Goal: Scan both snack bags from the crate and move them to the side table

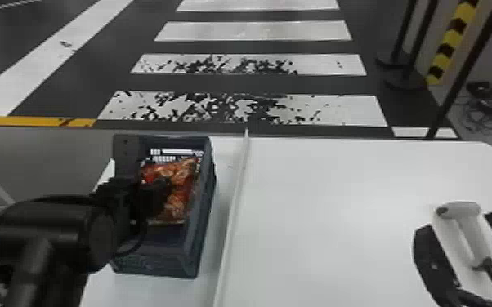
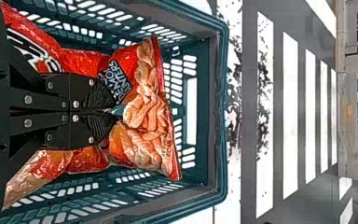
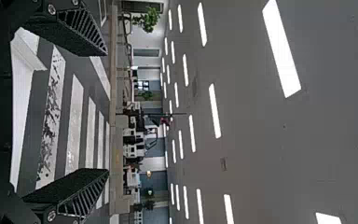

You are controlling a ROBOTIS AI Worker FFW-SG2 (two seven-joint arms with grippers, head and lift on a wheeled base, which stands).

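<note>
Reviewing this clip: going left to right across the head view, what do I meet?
Left arm → crate → raised white strip → handheld scanner.

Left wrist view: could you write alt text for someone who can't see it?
Black robot fingers, pressed together, apparently pinch a red-and-orange snack bag inside a blue-green crate. Beyond the crate, white stripes cross a dark floor.
</note>
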